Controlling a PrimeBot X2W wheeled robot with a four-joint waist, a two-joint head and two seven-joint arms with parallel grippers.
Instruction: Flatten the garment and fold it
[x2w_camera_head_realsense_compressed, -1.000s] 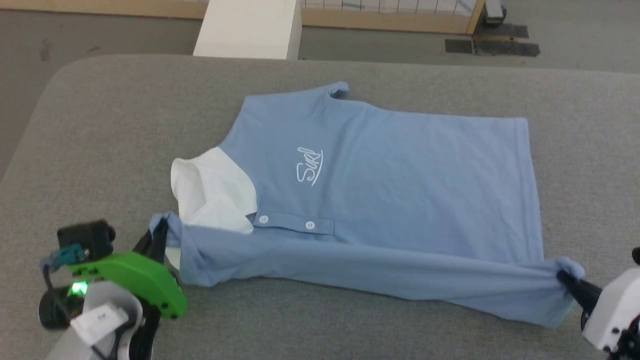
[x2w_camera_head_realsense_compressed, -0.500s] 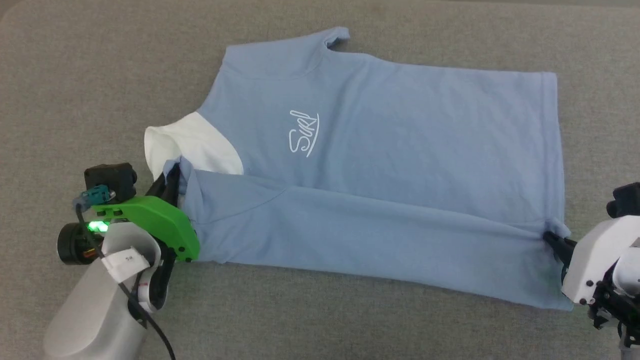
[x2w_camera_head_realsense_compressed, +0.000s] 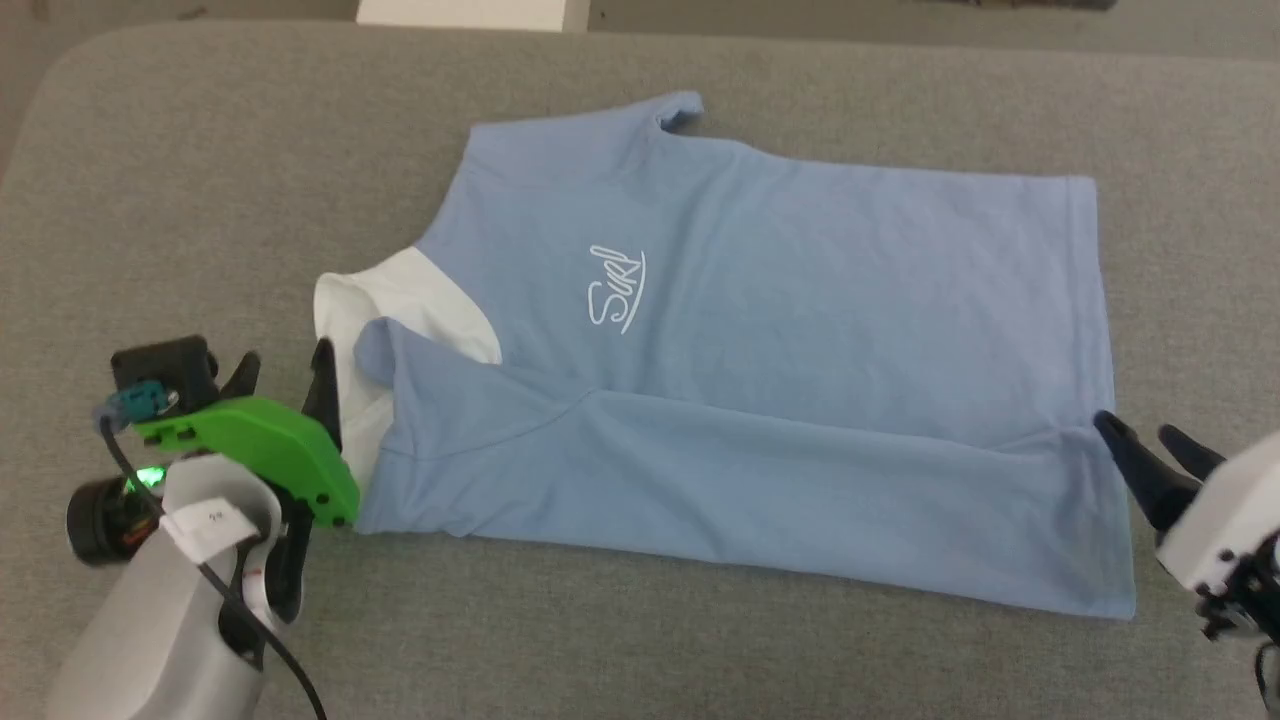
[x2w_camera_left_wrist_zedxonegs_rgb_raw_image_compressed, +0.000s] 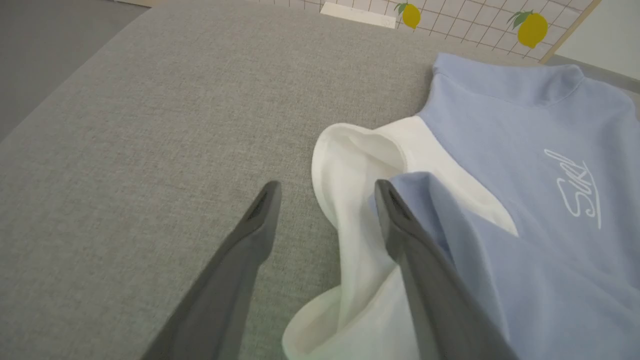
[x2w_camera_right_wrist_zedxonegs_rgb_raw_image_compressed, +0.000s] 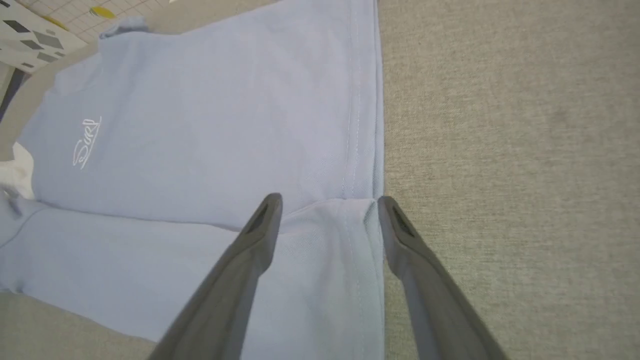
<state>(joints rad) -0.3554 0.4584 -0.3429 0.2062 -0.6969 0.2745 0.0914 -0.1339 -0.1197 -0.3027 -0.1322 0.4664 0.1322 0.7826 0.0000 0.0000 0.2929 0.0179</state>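
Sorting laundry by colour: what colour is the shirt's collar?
White; the collar is clearest in left wrist view.

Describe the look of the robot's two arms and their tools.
Left tool: two dark tapered fingers on a bright green bracket with a green light; pale grey forearm, black cable, white tag. Right tool: same dark fingers, white housing, black screws.

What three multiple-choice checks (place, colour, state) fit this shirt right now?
1. Where on the shirt is the collar? A. at the robot's left B. at the robot's right C. tucked out of sight
2. What colour is the logo? A. black B. white C. yellow
3. How are the left gripper and right gripper? A. both shut on cloth B. left shut, right open C. both open
1 A: it lies beside the left gripper. 2 B: white script on blue. 3 C: both spread, holding nothing.
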